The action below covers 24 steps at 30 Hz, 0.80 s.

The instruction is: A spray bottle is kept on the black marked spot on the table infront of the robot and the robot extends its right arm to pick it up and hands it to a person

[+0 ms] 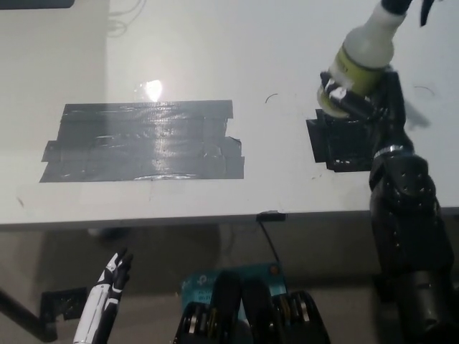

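My black right hand (pixel 369 107) is shut on the spray bottle (pixel 364 55), a white bottle with a yellow-green label and a black trigger top that runs off the picture's upper edge. The bottle is tilted and lifted above the small black marked spot (pixel 337 143) on the white table (pixel 215 50), at the right. The spot now lies uncovered under the hand. My white left hand (pixel 107 290) hangs low at the lower left, below the table's front edge, holding nothing.
A large patch of grey-black tape (pixel 143 140) covers the table's left middle. A small black clip (pixel 270 216) sits on the front edge. Below the table, a dark stand foot (pixel 61 304) rests on the floor.
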Available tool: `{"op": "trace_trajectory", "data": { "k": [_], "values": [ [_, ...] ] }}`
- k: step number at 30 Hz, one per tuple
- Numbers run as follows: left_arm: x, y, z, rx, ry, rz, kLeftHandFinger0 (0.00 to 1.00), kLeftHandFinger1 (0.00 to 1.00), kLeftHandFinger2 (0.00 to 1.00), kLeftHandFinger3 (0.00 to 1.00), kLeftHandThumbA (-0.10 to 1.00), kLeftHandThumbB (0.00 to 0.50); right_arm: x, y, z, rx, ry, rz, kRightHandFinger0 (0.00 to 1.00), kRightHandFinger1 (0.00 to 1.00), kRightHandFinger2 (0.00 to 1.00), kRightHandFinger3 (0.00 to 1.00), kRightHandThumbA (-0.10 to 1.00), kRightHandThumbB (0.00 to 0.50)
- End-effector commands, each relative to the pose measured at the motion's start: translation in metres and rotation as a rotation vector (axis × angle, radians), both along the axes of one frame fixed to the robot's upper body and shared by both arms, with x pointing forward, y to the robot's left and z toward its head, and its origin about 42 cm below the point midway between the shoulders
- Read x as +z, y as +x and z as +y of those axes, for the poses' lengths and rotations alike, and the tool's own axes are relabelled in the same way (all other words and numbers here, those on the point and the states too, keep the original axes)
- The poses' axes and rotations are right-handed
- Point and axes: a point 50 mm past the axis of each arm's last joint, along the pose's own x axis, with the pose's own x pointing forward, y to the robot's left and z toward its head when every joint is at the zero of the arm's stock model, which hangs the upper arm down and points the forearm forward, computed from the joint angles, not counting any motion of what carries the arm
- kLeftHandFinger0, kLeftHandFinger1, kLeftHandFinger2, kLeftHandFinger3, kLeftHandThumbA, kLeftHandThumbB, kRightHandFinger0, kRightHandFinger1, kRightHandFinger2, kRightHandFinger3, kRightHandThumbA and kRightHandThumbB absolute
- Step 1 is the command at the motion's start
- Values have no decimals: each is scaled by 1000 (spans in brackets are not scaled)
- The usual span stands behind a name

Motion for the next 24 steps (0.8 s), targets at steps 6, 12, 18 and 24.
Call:
{"op": "trace_trajectory", "data": {
  "k": [6, 12, 18, 24],
  "values": [
    [7, 1, 0, -11, 29, -41, 1000, 1000, 1000, 1000, 1000, 267, 53, -16, 59, 205, -71, -125, 0, 338, 695, 737, -100, 147],
    [11, 6, 0, -19, 39, -58, 1000, 1000, 1000, 1000, 1000, 263, 36, -13, 89, 247, -126, -30, 3, 364, 719, 777, -100, 162],
    [11, 7, 0, -20, 33, -59, 1000, 1000, 1000, 1000, 1000, 264, 16, -6, 100, 301, -200, 60, 0, 351, 650, 698, -100, 138],
    [12, 7, 2, -31, 44, -64, 1000, 1000, 1000, 1000, 1000, 266, 11, 3, 92, 382, -137, 247, 0, 271, 615, 609, -100, 154]
  ]
}}
